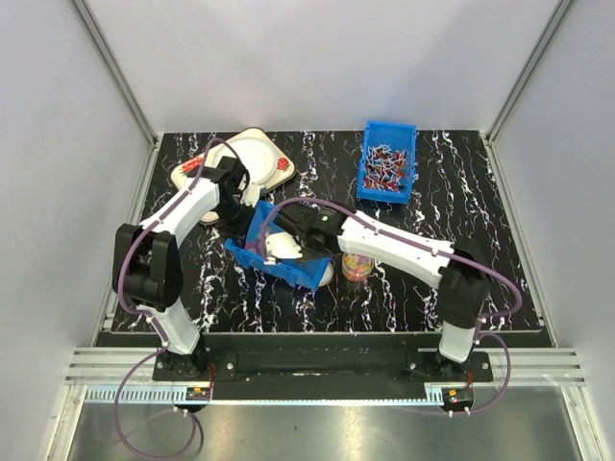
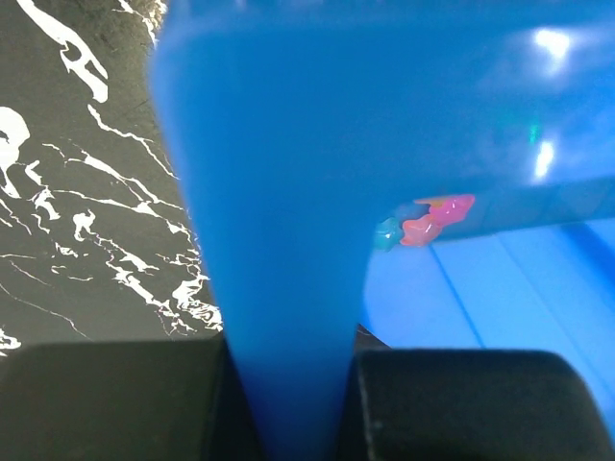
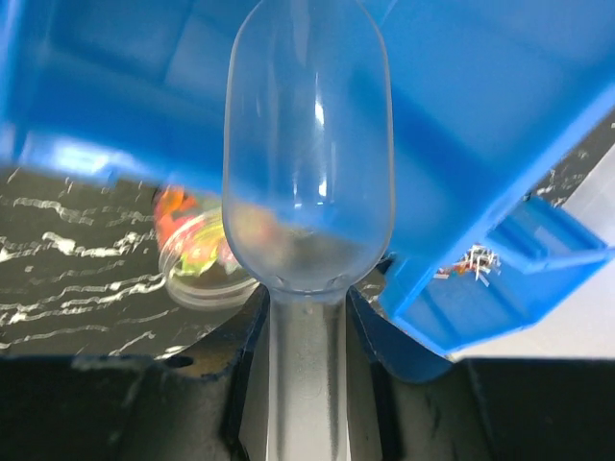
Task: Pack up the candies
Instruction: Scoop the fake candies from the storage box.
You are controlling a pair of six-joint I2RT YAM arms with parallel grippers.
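A tilted blue bin (image 1: 288, 264) sits mid-table. My left gripper (image 1: 238, 204) is shut on its wall (image 2: 279, 240), and my fingers (image 2: 115, 403) flank that wall. A few pink, orange and green candies (image 2: 430, 221) lie inside the bin. My right gripper (image 1: 293, 245) is shut on the handle (image 3: 307, 375) of a clear plastic scoop (image 3: 307, 163), whose bowl points into the blue bin (image 3: 461, 96). I see no candies clearly inside the scoop. A clear round cup (image 1: 356, 266) holding multicoloured candies stands to the right of the bin. It also shows in the right wrist view (image 3: 197, 259).
A second blue bin (image 1: 386, 161) with red-white wrapped sweets stands at the back right; it also shows in the right wrist view (image 3: 500, 279). A white plate on a cream tray sits at the back left. Grey walls enclose the black marbled table (image 1: 461, 211).
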